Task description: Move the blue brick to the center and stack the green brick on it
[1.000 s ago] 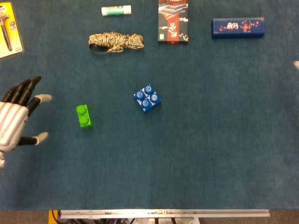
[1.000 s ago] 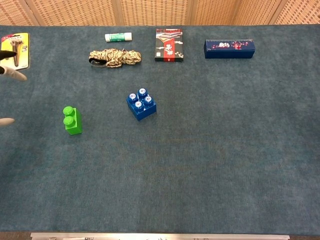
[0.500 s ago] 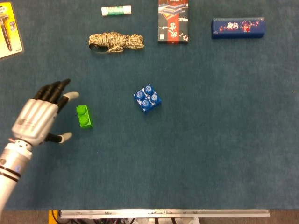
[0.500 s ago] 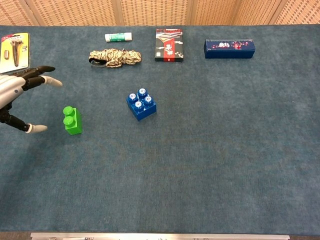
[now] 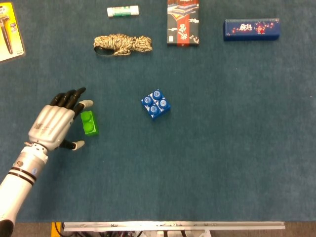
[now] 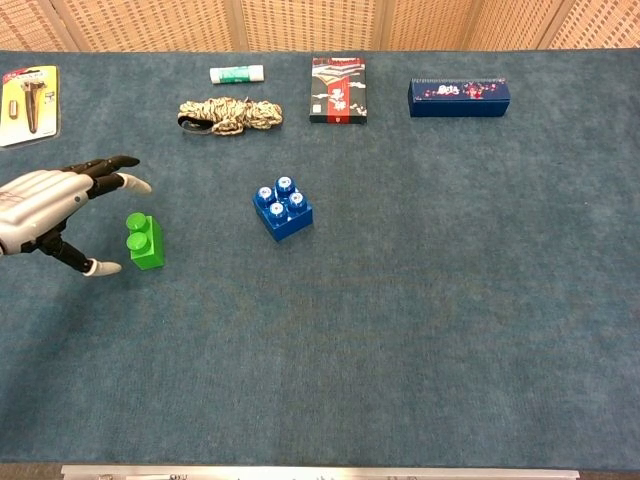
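The left robot hand (image 5: 54,126) was spread wide and held nothing, just beside the green brick (image 5: 89,122) on the worktop (image 5: 222,148). The blue brick (image 5: 155,103) stood well apart to the right, near the middle. For a good grasp, the fingers should probably close on the short ends of the green brick, low and square, so it did not tip. The right robot hand was not visible.
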Motion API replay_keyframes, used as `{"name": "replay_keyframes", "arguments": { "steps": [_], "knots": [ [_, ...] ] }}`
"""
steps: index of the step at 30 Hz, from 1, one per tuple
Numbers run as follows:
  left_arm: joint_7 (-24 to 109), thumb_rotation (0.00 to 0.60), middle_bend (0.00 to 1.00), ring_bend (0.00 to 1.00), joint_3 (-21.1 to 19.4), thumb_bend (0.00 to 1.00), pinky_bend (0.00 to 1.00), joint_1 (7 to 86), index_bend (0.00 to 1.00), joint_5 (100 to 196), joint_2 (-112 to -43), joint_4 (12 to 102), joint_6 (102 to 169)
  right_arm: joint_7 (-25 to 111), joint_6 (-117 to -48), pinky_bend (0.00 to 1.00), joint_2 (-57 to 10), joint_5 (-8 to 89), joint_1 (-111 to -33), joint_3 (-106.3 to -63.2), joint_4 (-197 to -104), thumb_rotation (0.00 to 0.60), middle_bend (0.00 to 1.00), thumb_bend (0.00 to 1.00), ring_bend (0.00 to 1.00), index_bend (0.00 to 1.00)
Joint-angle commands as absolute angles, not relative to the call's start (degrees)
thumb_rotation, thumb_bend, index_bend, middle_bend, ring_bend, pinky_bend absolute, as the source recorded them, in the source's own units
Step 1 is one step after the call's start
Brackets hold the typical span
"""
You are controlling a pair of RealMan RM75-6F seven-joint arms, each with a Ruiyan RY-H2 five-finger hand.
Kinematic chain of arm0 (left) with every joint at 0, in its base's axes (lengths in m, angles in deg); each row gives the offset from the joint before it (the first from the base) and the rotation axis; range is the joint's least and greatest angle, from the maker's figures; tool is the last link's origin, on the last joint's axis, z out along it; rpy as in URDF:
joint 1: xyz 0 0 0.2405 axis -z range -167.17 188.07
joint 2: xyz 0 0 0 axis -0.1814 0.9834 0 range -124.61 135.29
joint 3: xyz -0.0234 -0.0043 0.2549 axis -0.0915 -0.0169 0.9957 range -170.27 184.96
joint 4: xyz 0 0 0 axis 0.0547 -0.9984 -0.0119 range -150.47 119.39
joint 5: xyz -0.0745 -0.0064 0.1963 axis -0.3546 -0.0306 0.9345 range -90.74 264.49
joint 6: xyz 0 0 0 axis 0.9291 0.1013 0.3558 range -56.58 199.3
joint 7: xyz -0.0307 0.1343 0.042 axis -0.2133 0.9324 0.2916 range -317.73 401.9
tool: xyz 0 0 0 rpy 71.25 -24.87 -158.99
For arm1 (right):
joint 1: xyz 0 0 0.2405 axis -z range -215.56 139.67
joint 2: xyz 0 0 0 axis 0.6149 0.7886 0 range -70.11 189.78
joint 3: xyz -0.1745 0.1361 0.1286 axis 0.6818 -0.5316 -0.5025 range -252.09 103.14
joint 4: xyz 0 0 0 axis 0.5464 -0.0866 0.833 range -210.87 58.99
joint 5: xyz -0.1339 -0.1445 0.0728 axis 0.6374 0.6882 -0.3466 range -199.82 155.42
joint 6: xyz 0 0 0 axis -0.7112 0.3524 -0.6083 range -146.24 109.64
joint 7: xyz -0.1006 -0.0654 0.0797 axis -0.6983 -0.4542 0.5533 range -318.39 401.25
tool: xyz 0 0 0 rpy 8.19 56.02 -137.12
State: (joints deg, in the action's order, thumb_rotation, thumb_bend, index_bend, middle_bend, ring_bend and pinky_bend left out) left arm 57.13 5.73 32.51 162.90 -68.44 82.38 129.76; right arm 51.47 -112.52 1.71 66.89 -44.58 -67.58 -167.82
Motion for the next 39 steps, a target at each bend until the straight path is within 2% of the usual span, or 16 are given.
{"name": "replay_keyframes", "arguments": {
  "steps": [1, 17, 28, 39],
  "knots": [
    [58.1, 0.600, 0.00, 0.00, 5.2, 0.13, 0.08, 33.0, 0.16, 160.8, -69.6, 81.4, 129.4, 52.1, -112.1, 0.00, 1.7, 67.0, -44.2, -68.3, -167.4, 0.600, 0.09, 0.00, 0.00, 0.12],
    [62.3, 0.600, 0.00, 0.00, 4.3, 0.13, 0.08, 34.4, 0.16, 152.4, -72.7, 82.2, 129.8, 52.9, -109.7, 0.00, 1.6, 67.7, -42.9, -70.8, -166.8, 0.600, 0.09, 0.00, 0.00, 0.12],
    [66.6, 0.600, 0.00, 0.00, 3.7, 0.13, 0.08, 34.6, 0.17, 146.3, -75.0, 83.9, 132.9, 53.0, -108.5, 0.00, 1.6, 68.3, -42.4, -71.9, -166.8, 0.600, 0.09, 0.00, 0.00, 0.12],
    [66.6, 0.600, 0.00, 0.00, 4.2, 0.13, 0.08, 35.5, 0.17, 144.6, -76.8, 83.3, 132.4, 53.0, -107.6, 0.00, 1.5, 68.7, -42.0, -72.7, -166.8, 0.600, 0.09, 0.00, 0.00, 0.12]
  ]
}}
